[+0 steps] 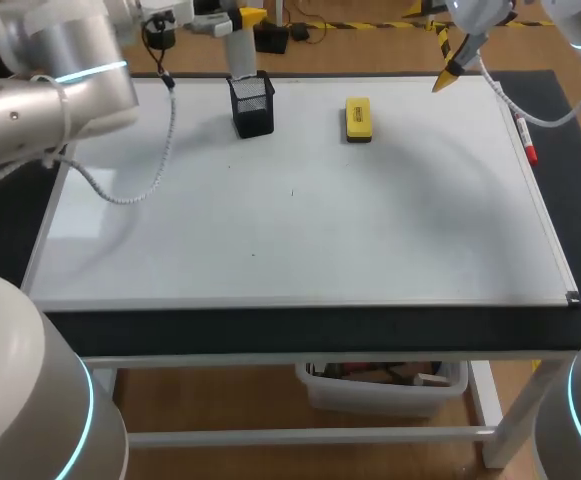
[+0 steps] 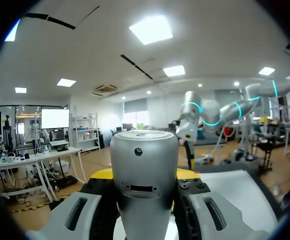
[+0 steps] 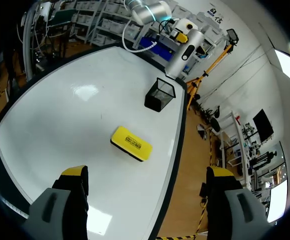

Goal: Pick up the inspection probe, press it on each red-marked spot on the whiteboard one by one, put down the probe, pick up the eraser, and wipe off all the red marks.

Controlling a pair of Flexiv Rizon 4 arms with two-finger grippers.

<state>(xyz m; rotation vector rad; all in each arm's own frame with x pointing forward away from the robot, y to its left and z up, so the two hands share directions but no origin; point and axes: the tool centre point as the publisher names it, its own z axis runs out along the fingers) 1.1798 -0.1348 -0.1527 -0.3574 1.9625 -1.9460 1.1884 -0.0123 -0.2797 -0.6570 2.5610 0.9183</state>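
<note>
My left gripper (image 1: 232,22) (image 2: 144,176) is at the far edge of the whiteboard (image 1: 300,220), shut on the inspection probe (image 1: 241,55) (image 2: 144,170), a silver cylinder. The probe hangs upright right over the black mesh holder (image 1: 253,105) (image 3: 159,95). The yellow eraser (image 1: 358,118) (image 3: 131,143) lies flat on the board, right of the holder. My right gripper (image 1: 445,60) (image 3: 147,172) hovers open above the board's far right part, with the eraser ahead of its fingers. I see no red marks on the board.
A red-capped marker (image 1: 526,140) lies along the whiteboard's right edge. A cable (image 1: 160,150) from my left arm droops over the board's far left part. A black mat (image 1: 310,328) borders the board at the front.
</note>
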